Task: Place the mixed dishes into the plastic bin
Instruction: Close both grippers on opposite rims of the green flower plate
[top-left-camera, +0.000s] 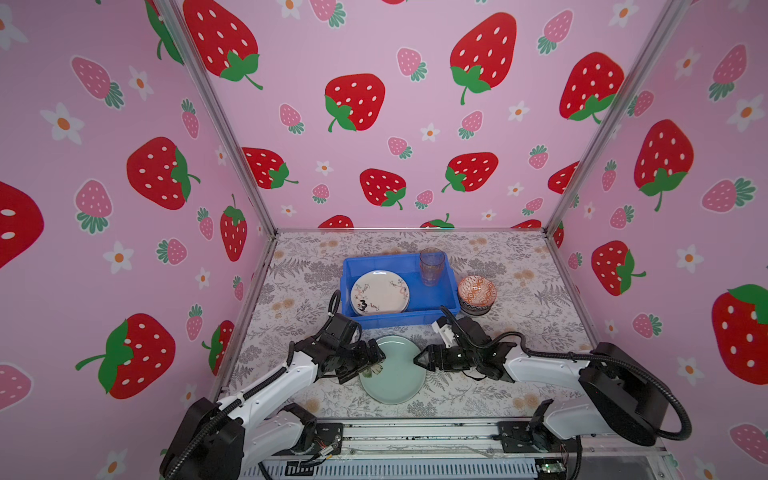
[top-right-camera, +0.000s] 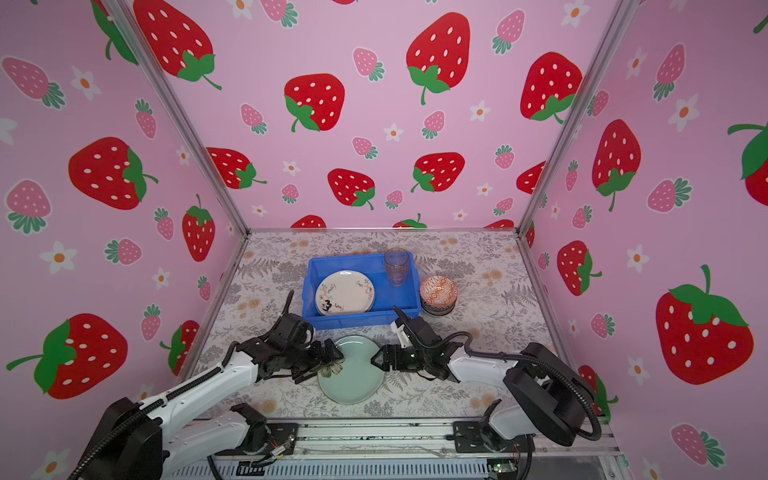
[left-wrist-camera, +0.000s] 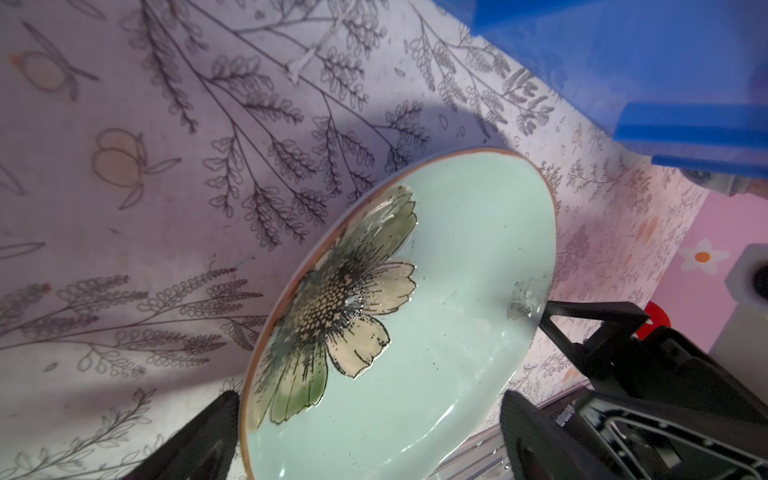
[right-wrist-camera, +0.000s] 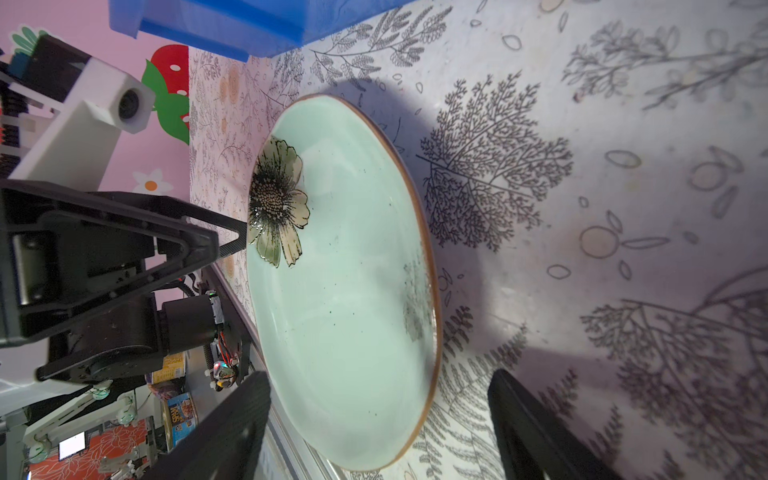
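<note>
Left fingers (left-wrist-camera: 208, 432) and my right fingers (right-wrist-camera: 536, 432) gape open astride opposite rims of the green plate (top-left-camera: 395, 374) on the worktop (top-left-camera: 532, 299); bin (top-left-camera: 399, 320) holds white plate (top-left-camera: 379, 293) and tumbler (top-left-camera: 431, 268); bowls (top-left-camera: 477, 291) sit just outside.

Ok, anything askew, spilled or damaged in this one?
Nothing broken or spilled. Only oddity: a dark speckled patch on the pale green plate near the right pincer; glaze or dirt, cannot tell.

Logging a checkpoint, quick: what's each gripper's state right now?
Left gripper: open at the rim of the pale green plate, holding nothing.
Right gripper: open at its opposite rim, holding nothing.
</note>
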